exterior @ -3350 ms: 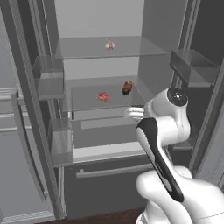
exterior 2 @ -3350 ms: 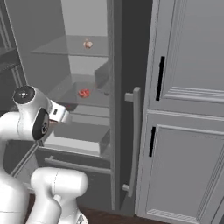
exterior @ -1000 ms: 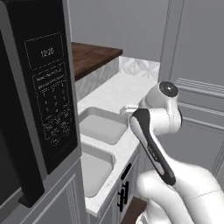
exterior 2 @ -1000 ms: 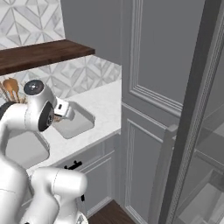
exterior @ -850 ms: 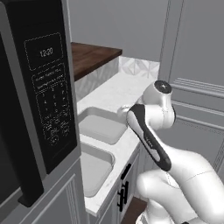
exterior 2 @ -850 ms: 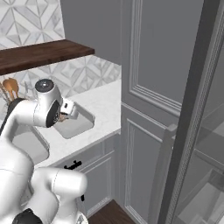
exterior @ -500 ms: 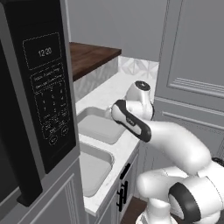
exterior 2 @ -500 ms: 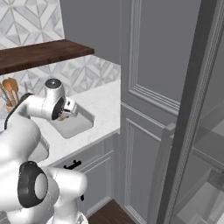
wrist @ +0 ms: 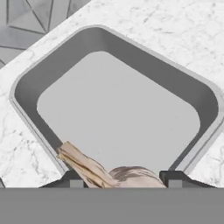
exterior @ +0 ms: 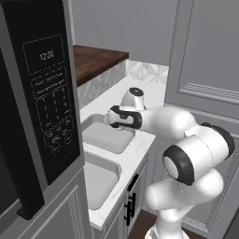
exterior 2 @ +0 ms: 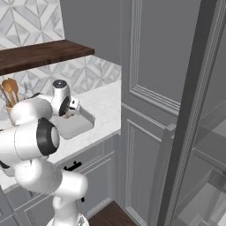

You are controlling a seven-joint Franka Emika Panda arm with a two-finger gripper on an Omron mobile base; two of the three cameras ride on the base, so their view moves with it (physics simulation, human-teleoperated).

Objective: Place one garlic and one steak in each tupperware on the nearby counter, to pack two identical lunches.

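My gripper (wrist: 124, 183) is shut on a garlic bulb (wrist: 131, 176), pale with a tan papery stalk, held between the two dark fingertips (wrist: 77, 180). It hangs just above the far tupperware (wrist: 131, 43), a pale grey tray whose floor is bare. In the left base view the gripper (exterior: 122, 127) hovers over that far tupperware (exterior: 100, 137), and the second tupperware (exterior: 95, 179) lies nearer on the white marbled counter (exterior: 140, 93). From the right, the gripper (exterior 2: 68, 114) is above the tray (exterior 2: 77, 124). No steak is in view.
A dark microwave (exterior: 42, 107) stands close at the left. A brown wooden shelf (exterior 2: 39, 53) runs above the tiled wall. Wooden spoons (exterior 2: 9, 90) stand in a holder behind the arm. Tall grey cabinet doors (exterior 2: 150, 110) rise to the right of the counter.
The base has driven from the open fridge to the counter, so the whole scene changed. Over the last second the arm swung left and down over the far tray.
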